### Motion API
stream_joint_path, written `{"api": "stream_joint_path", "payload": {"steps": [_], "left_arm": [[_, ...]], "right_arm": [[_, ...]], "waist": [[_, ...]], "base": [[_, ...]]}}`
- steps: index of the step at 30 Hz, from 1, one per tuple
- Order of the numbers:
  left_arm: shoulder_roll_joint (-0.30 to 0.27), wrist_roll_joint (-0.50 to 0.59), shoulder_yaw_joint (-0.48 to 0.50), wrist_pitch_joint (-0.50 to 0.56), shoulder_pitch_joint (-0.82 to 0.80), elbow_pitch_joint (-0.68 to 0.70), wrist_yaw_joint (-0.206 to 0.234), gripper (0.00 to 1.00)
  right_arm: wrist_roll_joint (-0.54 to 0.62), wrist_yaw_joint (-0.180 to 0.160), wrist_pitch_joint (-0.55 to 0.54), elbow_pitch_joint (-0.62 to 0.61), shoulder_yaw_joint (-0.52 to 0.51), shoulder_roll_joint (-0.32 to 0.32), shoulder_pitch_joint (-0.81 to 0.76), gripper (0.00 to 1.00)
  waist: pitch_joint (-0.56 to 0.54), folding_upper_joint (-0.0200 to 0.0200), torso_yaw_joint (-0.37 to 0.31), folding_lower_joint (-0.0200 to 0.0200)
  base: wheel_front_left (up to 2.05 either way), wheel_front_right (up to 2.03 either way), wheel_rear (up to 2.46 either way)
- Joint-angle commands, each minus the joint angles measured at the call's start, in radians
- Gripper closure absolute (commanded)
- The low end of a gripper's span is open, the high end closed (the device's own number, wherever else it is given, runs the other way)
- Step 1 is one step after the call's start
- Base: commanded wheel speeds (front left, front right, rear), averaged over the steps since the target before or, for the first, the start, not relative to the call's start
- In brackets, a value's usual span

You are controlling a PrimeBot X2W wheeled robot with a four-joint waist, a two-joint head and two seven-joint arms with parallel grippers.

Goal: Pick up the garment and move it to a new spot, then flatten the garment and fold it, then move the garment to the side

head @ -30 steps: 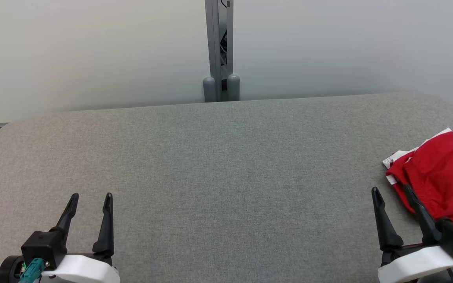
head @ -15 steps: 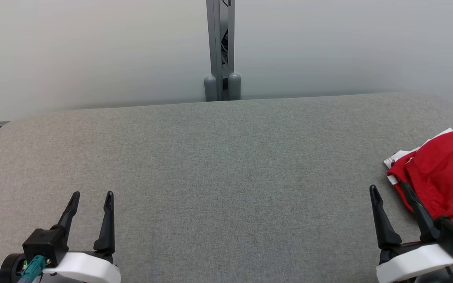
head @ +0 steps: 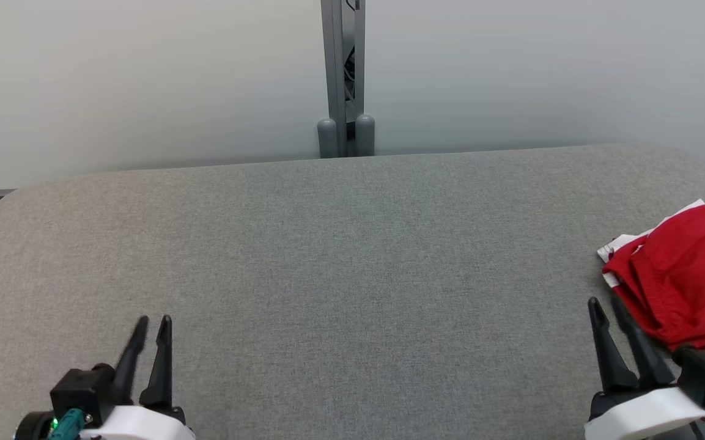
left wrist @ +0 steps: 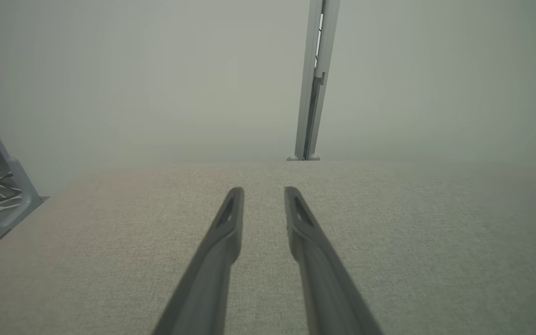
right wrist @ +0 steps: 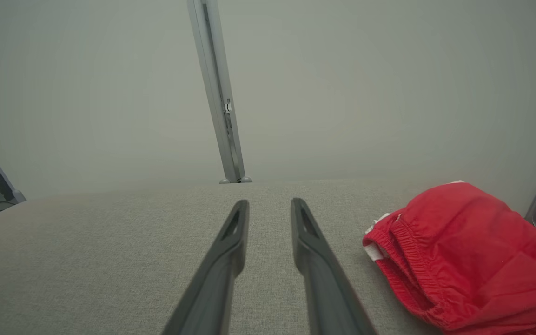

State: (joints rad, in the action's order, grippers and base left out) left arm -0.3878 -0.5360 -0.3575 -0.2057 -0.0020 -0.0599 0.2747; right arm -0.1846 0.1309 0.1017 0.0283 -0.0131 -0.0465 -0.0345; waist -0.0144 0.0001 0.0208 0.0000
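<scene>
Our left gripper (head: 153, 321) and right gripper (head: 606, 304) hover over the grey table (head: 352, 256), fingers parted, holding nothing. The red garment (head: 682, 275) lies crumpled near the table's right edge, just beside our right gripper. We fear a grasp may pinch one layer only, or push it off the edge. We read no writing

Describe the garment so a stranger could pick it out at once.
Start at the grey fabric-covered table before the pale wall. Follow it to its right end, beside the right tool. There lies the garment: a crumpled bright red heap with white trim and an elastic waistband, the only coloured thing there.
</scene>
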Motion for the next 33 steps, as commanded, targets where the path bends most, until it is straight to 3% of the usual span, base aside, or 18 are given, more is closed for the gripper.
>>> {"api": "stream_joint_path", "payload": {"steps": [1,33], "left_arm": [[0.006,-0.001,-0.004,0.000,0.007,-0.008,0.000,1.00],[0.136,-0.451,0.015,-0.010,-0.078,-0.107,-0.160,1.00]], "right_arm": [[0.000,0.000,0.000,0.009,0.000,0.003,-0.004,1.00],[-0.555,0.000,-0.205,0.111,-0.190,-0.019,0.067,1.00]], "waist": [[0.000,-0.0001,0.000,0.0000],[0.005,-0.0001,-0.006,0.0000]], "base": [[0.00,0.00,0.00],[0.00,0.00,0.00]]}}
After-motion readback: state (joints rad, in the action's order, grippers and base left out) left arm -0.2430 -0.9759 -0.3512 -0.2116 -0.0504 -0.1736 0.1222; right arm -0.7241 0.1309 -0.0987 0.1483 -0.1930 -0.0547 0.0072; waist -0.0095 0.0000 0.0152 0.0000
